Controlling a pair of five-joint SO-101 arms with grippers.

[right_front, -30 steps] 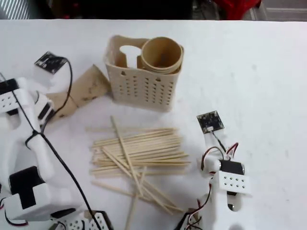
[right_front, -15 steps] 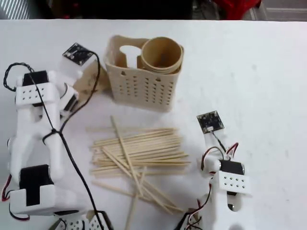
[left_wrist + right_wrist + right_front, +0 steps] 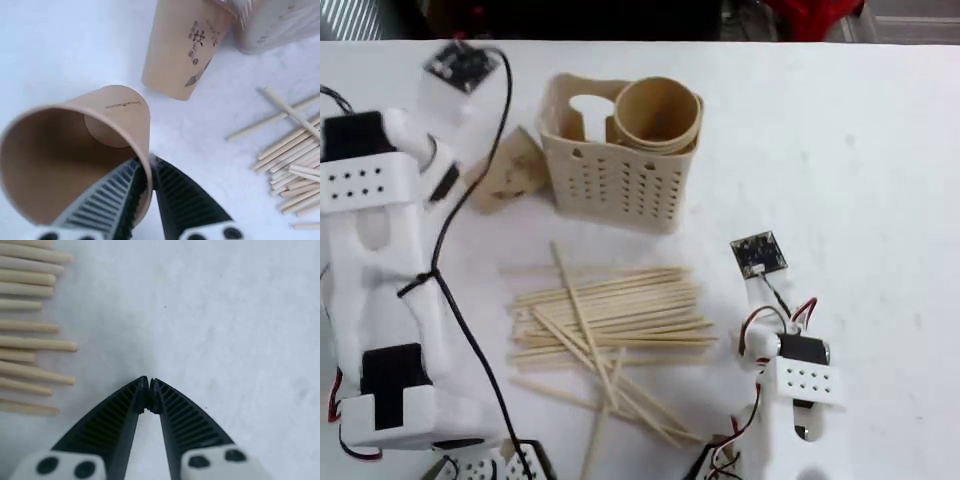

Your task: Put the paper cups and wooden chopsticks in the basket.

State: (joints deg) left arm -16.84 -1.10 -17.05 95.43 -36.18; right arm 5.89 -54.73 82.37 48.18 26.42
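Pinching the rim of a paper cup (image 3: 75, 150), the left gripper (image 3: 146, 166) is clenched with one finger inside the cup's mouth and the other against its outer wall. The cup is tilted with its mouth toward the wrist camera. Whether its base touches the counter (image 3: 840, 150) I cannot tell.

A second cup (image 3: 182, 45) (image 3: 510, 172) lies on its side just beside the basket (image 3: 620, 185), on the wall that faces the left arm (image 3: 380, 260). Its rim end is closest to the basket's corner (image 3: 280, 25). A narrow strip of counter separates the held cup from this one.

Inside the basket, stacked cups (image 3: 657, 115) sit in the half farther from the left arm, their rims at about the basket's top edge.

The chopsticks (image 3: 610, 315) (image 3: 295, 165) lie in a loose pile on the arm side of the basket. Most run parallel to its perforated front wall, and a few are crossed at a slant over them. A band of counter lies between the nearest sticks and that wall.

The right gripper (image 3: 149, 390) is closed on nothing, its fingers pressed together, pointing at the counter. The stick ends (image 3: 30, 330) are near it but apart from it. The right arm (image 3: 800, 380) stands past the pile's end, well apart from the basket.

Behind the basket, white surface runs back to the counter's far edge, and a wide stretch of it lies on the basket's right-arm side.
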